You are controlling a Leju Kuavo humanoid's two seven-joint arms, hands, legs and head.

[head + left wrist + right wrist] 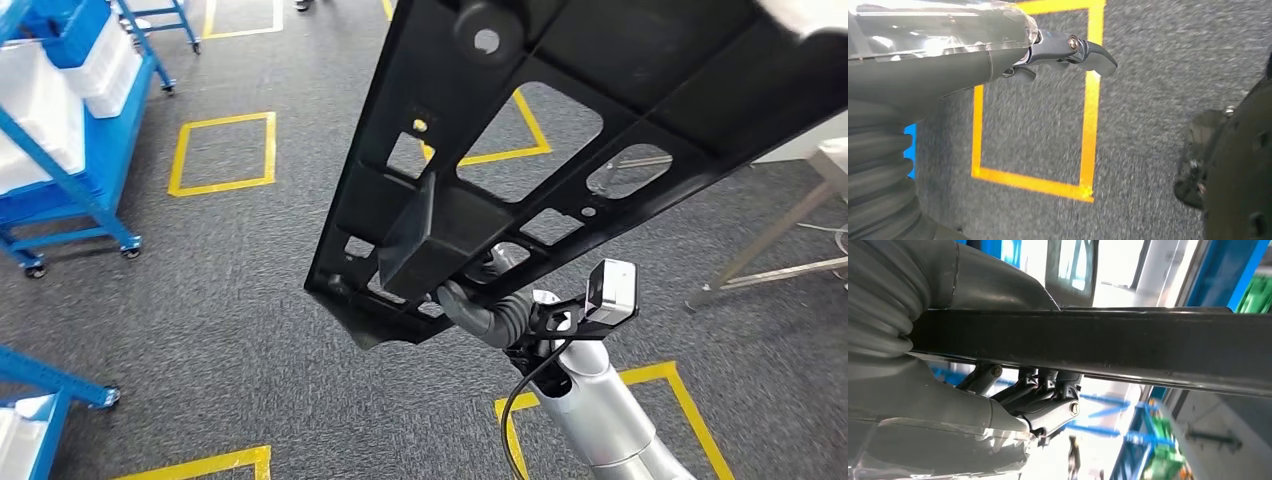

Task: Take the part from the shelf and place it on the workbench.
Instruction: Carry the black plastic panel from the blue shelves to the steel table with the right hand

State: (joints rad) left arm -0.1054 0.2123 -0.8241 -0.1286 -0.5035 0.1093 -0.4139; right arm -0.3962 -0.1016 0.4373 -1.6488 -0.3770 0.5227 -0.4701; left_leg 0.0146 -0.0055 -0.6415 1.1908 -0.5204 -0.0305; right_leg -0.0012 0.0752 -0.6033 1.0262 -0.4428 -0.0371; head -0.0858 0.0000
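Observation:
The part [560, 120] is a long black plastic frame with several cut-outs, raised in front of me and slanting from lower left to upper right in the head view. My right hand [480, 305] grips it from below at its lower end. In the right wrist view the part's black bar [1108, 347] lies across the hand [973, 405], with dark fingers [1048, 405] curled under it and the thumb over it. My left hand [998, 55] hangs over the grey carpet and holds nothing, its fingers [1090, 52] stretched out.
Blue wheeled shelf carts [70, 150] with white bins stand at the left, and another blue rack [40, 400] is at the lower left. Yellow tape squares [225, 150] mark the carpet. Metal table legs [780, 240] stand at the right.

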